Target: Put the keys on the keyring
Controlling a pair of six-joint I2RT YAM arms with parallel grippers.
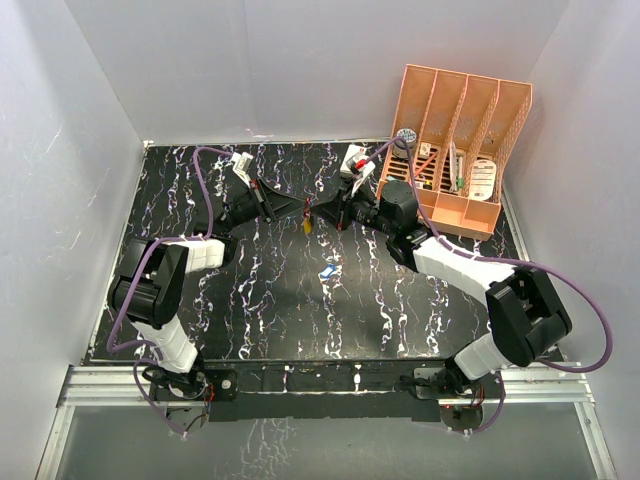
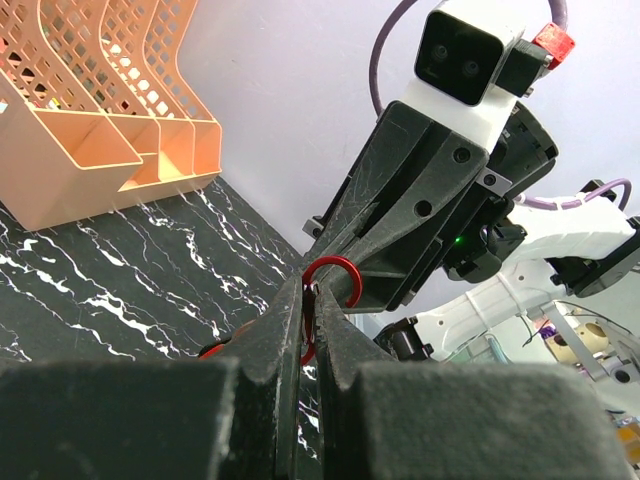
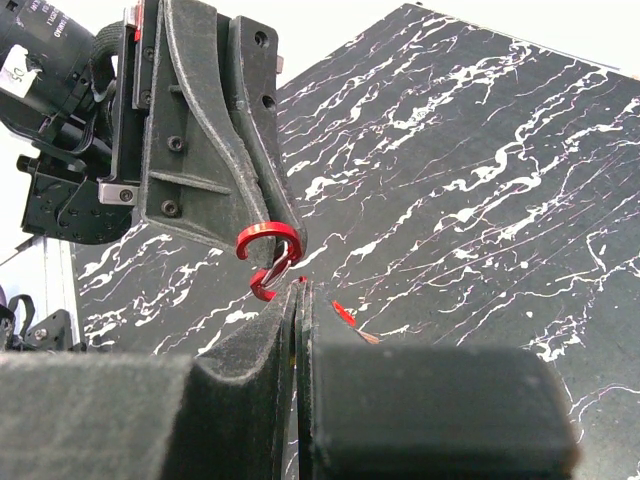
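Clamping keyring (image 3: pixel 266 231), left claw (image 2: pixel 312 308); overhead reveals blue key (image 1: pixel 327 270).

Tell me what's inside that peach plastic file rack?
In the peach plastic rack, white objects and a small green item show; its lattice walls hide the rest.

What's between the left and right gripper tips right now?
The red keyring, pinched in the left gripper, sticks out toward the shut right gripper. Both wrist views show it.
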